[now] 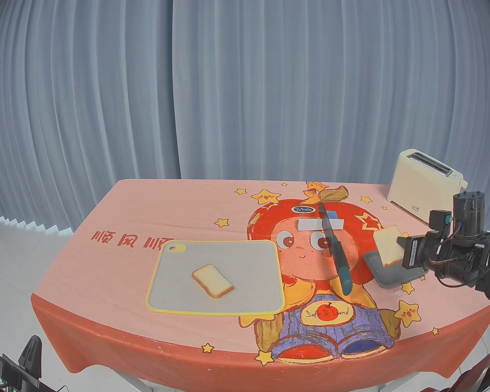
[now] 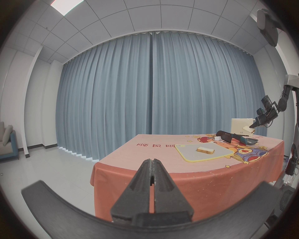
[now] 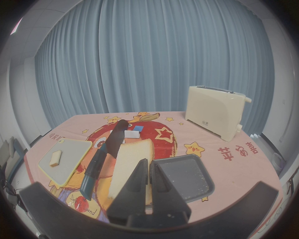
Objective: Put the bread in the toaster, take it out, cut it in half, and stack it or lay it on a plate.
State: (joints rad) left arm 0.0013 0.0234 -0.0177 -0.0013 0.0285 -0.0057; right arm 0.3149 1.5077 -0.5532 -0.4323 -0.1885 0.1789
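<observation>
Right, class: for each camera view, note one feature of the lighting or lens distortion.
Head view: even light, hardly any shadow by the bread slice on the cutting board. Left wrist view: black corners, a bright ceiling panel, the curtain bowed. Right wrist view: black corners, the table bent round.

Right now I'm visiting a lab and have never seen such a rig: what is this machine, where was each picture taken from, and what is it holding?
It is a two-armed robot at a table. One picture looks down from a camera on its head; the other two come from cameras on its wrists, so each shows that arm's own black tool up close. The right tool is shut on a bread slice, lifted near a grey tray. The left tool is shut on nothing, held away from the table. On the table lie a cutting board with a smaller piece of bread, a knife and a toaster.
</observation>
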